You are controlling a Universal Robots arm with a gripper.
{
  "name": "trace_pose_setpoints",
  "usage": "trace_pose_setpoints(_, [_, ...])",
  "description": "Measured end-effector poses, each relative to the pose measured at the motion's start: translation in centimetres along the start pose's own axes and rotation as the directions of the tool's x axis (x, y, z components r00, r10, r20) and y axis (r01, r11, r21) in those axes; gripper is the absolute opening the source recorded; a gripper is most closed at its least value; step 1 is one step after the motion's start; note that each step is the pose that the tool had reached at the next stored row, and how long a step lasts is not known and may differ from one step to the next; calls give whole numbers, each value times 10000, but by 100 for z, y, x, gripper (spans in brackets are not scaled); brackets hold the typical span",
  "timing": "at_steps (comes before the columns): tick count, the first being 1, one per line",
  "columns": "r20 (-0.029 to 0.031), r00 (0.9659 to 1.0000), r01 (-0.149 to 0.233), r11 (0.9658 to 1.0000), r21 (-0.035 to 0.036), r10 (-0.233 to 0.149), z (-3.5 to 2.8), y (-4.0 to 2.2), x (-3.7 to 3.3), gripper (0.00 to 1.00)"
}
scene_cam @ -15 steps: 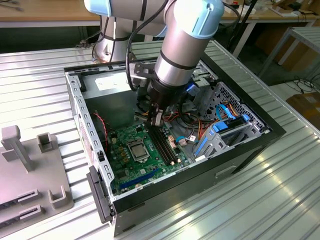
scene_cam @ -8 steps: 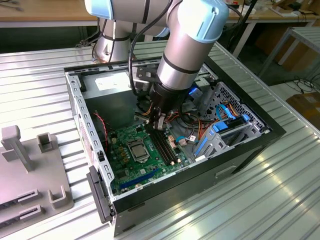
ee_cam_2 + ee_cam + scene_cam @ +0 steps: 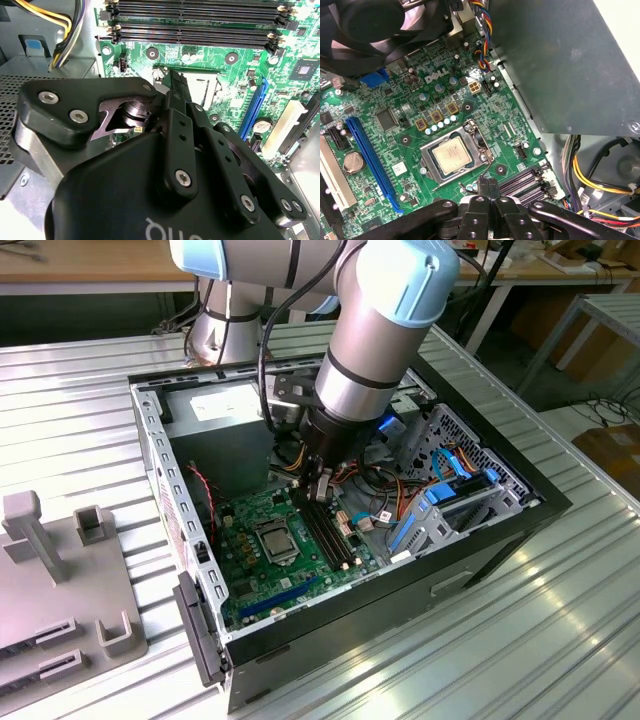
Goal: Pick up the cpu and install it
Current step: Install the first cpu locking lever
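Tool [image 3: 489, 186] closed, empty — cpu [image 3: 451, 154] sits in socket [image 3: 454, 155].

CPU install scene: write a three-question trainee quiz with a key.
1. True or false: the pale silvery-tan square cpu lies in the black-and-metal socket frame on the green motherboard.
2. In the first wrist view, the black gripper has its fingertips: A) pressed together, B) spread wide, C) clamped on a cable.
3. Fill in: in the first wrist view, the long slot beside the socket is coloured ____.

Key: 1 true; 2 A; 3 blue.
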State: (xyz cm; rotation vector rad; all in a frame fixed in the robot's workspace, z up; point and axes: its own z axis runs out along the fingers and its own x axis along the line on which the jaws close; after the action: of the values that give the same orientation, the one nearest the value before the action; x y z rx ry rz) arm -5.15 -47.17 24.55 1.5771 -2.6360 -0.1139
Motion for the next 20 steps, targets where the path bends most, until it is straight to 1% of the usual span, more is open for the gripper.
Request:
trace_pose_setpoints(12, [-1, 10000, 22, 10000, 0, -22, 1, 0, 5, 11])
trace_pose_setpoints(16, [-16, 9999, 172, 9999, 3, -172, 3, 3, 23, 11])
trace_pose_setpoints(20, [-31, 9995, 309, 9995, 6, -309, 10, -16, 60, 11])
